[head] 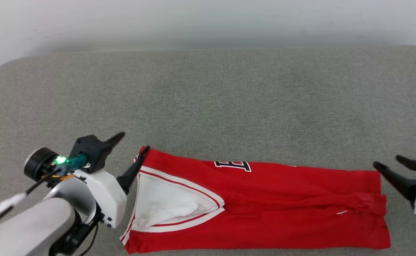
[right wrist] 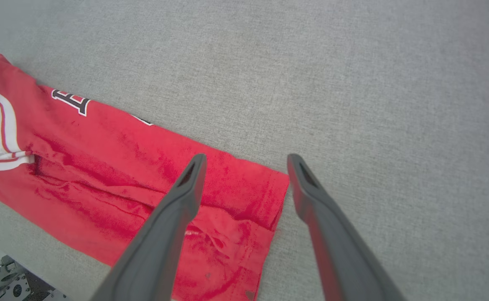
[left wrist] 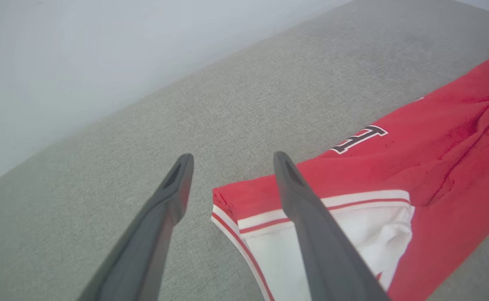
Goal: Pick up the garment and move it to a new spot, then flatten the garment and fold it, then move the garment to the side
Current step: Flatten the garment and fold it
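The garment (head: 272, 199), a red jersey folded into a long band, lies flat across the near part of the grey surface. Its white lining and striped trim show at the left end (left wrist: 345, 225), and part of a black letter peeks out at its far edge (right wrist: 71, 100). My left gripper (head: 134, 140) is open at the garment's left corner, with one finger over the trimmed edge (left wrist: 230, 161). My right gripper (head: 385, 161) hangs open just off the garment's right end, its jaws straddling that corner (right wrist: 246, 161). Neither holds any cloth.
The grey fabric-covered surface (head: 208, 99) stretches far behind the garment up to a pale wall (head: 208, 21). Its rounded left corner (head: 5, 67) is in sight. Some robot hardware shows at the lower left of the right wrist view (right wrist: 2, 280).
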